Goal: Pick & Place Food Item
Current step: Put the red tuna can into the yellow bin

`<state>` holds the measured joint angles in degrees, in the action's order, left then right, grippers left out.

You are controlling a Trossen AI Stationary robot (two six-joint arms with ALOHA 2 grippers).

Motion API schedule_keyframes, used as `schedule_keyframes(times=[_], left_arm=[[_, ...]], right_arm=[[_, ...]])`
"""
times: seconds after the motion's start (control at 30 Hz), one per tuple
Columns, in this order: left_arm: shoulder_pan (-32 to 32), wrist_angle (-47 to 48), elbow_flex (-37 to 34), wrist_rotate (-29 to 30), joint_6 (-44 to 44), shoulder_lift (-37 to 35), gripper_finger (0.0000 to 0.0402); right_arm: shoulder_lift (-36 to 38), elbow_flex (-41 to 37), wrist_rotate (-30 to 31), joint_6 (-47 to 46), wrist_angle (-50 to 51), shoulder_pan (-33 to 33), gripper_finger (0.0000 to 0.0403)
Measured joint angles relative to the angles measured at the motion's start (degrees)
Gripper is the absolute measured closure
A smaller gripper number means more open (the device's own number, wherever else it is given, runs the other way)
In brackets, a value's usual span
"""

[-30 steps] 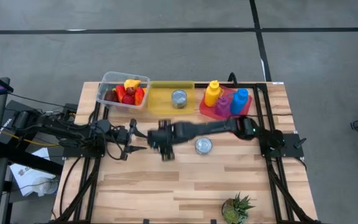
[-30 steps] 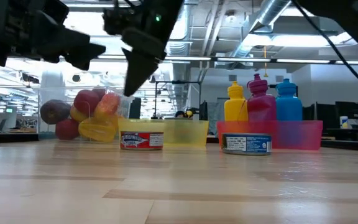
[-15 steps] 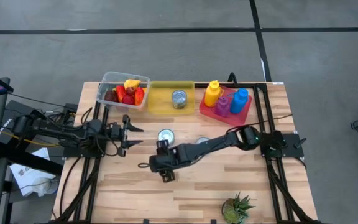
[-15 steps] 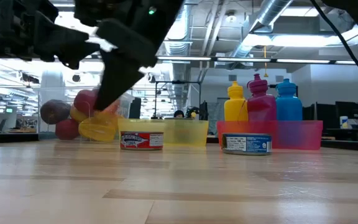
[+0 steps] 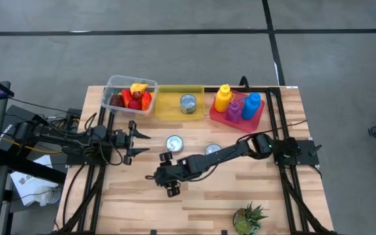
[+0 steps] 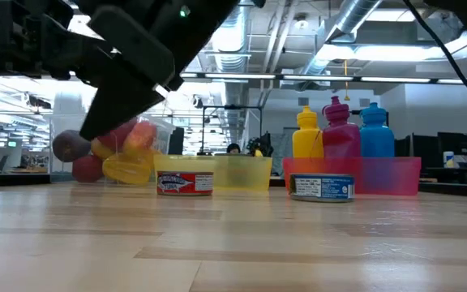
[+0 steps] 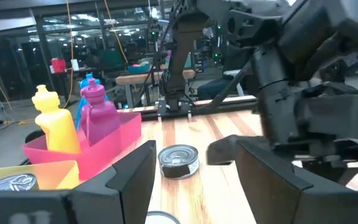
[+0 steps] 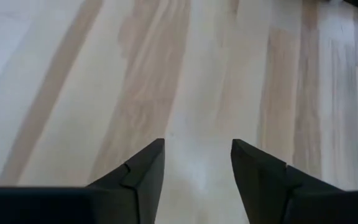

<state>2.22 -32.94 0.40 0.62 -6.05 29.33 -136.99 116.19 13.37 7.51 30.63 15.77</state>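
Two food cans stand upright on the table: one just right of my left gripper, the other partly under the right arm. A third can sits in the yellow bin. My left gripper is open, level, and pointing toward the table's right edge; the farther can shows between its fingers, some way ahead. My right gripper hangs open over bare wood nearer the front edge, slanting down, with nothing between its fingers.
A clear tub of fruit stands at the far left. A pink tray with yellow, magenta and blue bottles stands at the far right. A small potted plant is at the near edge. The right arm lies across mid-table.
My right gripper has swung from above the left can toward the table's near edge, a little leftward, and has sunk, tipping further down. The can it covered from above now shows, standing where it was.
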Motion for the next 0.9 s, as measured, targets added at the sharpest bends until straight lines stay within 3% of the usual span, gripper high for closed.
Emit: schedule_keyframes(times=[0.13,0.27,0.4,0.57,0.67,0.9], left_arm=[[0.0,-0.3,0.0,0.0,-1.1,-0.1,0.0192],[0.0,-0.4,0.0,-0.7,-0.5,-0.1,0.0192],[0.0,-0.5,0.0,-1.9,0.4,-0.1,0.0192],[0.0,-2.6,0.0,-2.0,-0.5,-0.5,0.0192],[0.0,-5.1,0.0,-2.0,-0.6,-0.5,0.0192],[0.0,-4.6,0.0,-2.0,-0.6,-0.4,0.0192]], right_arm=[[0.0,-0.3,-4.8,0.0,-4.0,-1.7,0.0227],[0.0,-5.2,-16.9,1.1,-22.2,-3.5,0.0224],[0.0,-10.9,-22.6,2.2,-39.8,-4.5,0.0226],[0.0,-21.8,-23.6,2.1,-67.1,-4.7,0.0234],[0.1,-28.0,-20.5,1.0,-79.2,-4.8,0.0238],[8.1,-40.2,-11.2,2.8,-73.4,-5.4,0.0239]])
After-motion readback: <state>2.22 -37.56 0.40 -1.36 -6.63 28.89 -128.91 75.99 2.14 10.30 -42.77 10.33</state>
